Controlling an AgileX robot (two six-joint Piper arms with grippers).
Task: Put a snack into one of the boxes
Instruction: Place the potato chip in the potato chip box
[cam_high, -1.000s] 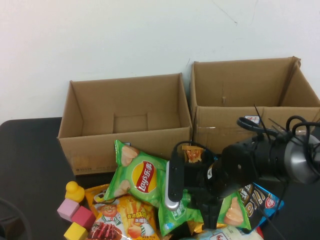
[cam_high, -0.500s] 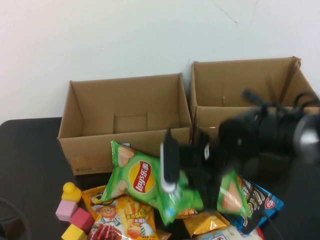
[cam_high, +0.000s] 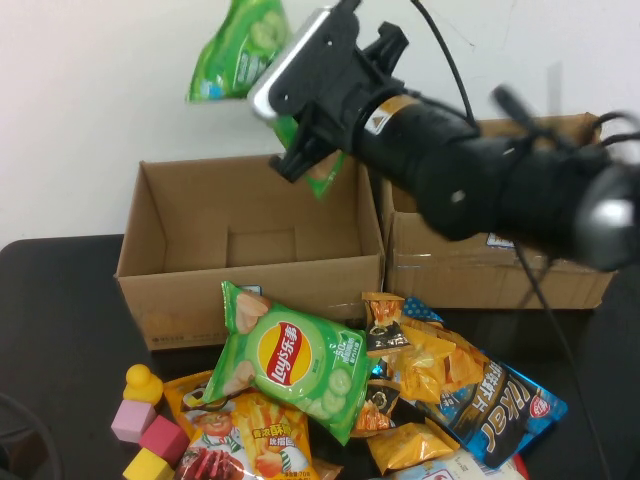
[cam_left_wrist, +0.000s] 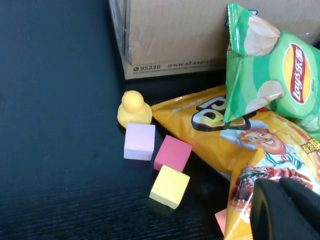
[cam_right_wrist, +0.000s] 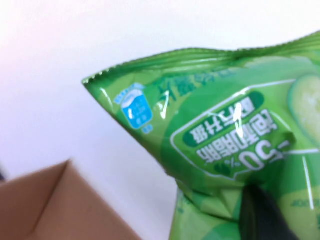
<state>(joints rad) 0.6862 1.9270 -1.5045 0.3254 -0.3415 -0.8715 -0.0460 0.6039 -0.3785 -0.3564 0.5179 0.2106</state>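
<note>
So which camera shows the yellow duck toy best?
The left wrist view: the yellow duck shows whole, beside the pink cube. The high view has it small near the left box; the right wrist view misses it.

Black right arm (cam_high: 480, 175), silver camera, black cables

A green snack bag (cam_high: 240, 45) is hanging pinched in the right gripper (cam_high: 310, 150), high over the open, low-walled brown cardboard box (cam_high: 250, 285) sitting below it.
</note>
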